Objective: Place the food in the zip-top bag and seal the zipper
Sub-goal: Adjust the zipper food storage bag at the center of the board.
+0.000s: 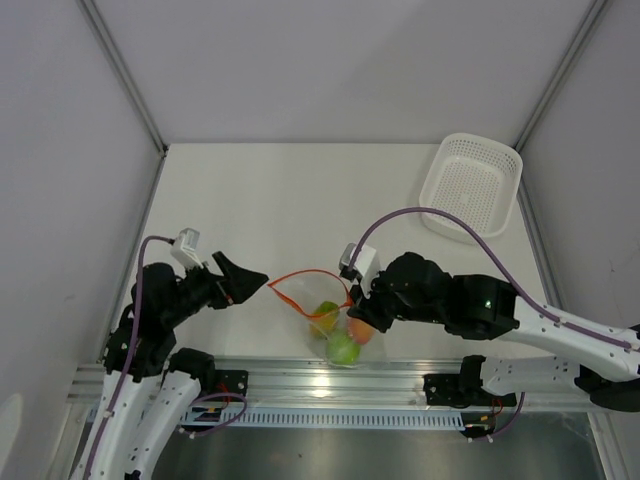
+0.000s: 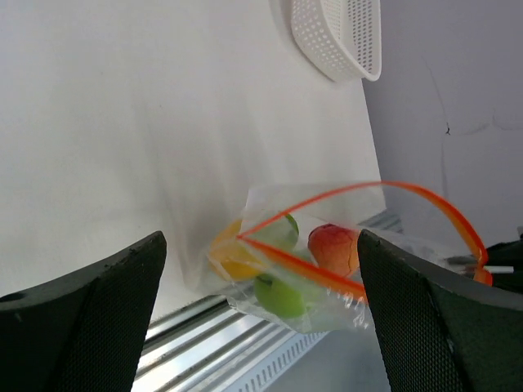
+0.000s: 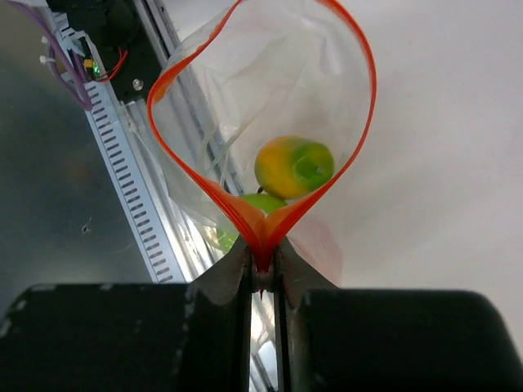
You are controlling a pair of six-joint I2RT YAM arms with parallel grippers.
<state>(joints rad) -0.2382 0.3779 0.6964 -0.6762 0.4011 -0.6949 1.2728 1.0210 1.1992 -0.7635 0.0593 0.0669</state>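
While my right end effector [image 1: 358, 306] pinches one end of the zipper [image 1: 305, 274], its fingers pressed together on the red-orange strip, my left end effector [image 1: 252, 284] stands spread wide with nothing in it. Its tips are just beside the opposite corner of the mouth, and I cannot tell whether they touch it.

I see the bag [image 1: 312, 298] at the near edge of the worktop [image 1: 280, 210], between the two arms, its bottom reaching over the metal rail [image 1: 300, 372]. Its mouth gapes in a loop: the two halves of the zipper meet only at the ends.

All the food is inside. The green ball [image 1: 343, 348] lies lowest, nearest the rail. The yellow-orange piece [image 1: 325, 315] is above it to the left, and the red-orange one [image 1: 360, 330] sits on the right, close under my right end effector. From the right wrist I look straight into the open mouth at the yellow-orange piece, the green ball behind it.

A white basket [image 1: 470, 185] sits at the far right corner, well apart from the bag.
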